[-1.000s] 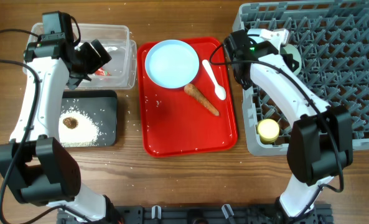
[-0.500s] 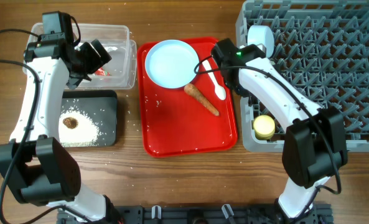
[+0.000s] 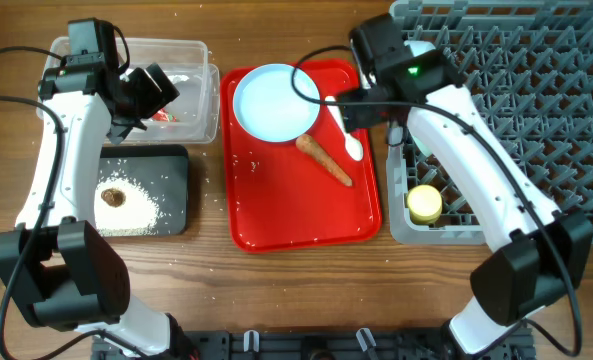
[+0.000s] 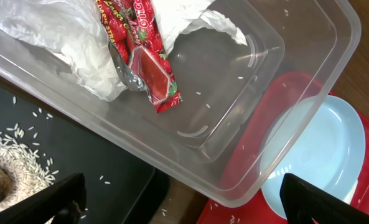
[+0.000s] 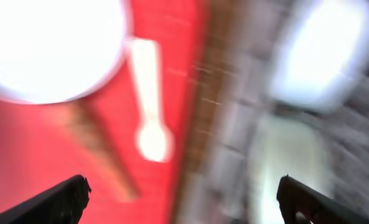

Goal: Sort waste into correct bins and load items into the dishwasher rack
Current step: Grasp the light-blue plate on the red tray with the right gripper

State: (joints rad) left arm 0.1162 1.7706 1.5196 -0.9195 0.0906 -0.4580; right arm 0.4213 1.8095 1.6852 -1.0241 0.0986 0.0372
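White plastic spoon (image 5: pixel 148 99) lies on the red tray (image 3: pixel 276 200), just under the right gripper (image 3: pixel 359 108), whose fingers are spread wide. The left gripper (image 3: pixel 151 92), fingers likewise parted, hovers over the clear tub (image 3: pixel 191 60).

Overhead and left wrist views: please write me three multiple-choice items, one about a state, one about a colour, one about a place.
1. The left gripper is: A shut tight; B wide open, holding nothing; C out of every view.
2. The wrapper in the clear tub is: A green; B blue; C red.
3. The yellow cup stands: A in the grey rack; B in the clear tub; C in the left gripper.

Answers: 1 B, its jaws stand far apart and grip nothing. 2 C, the left wrist view shows a red packet. 3 A, the overhead view shows it among the pegs at the rack's edge.
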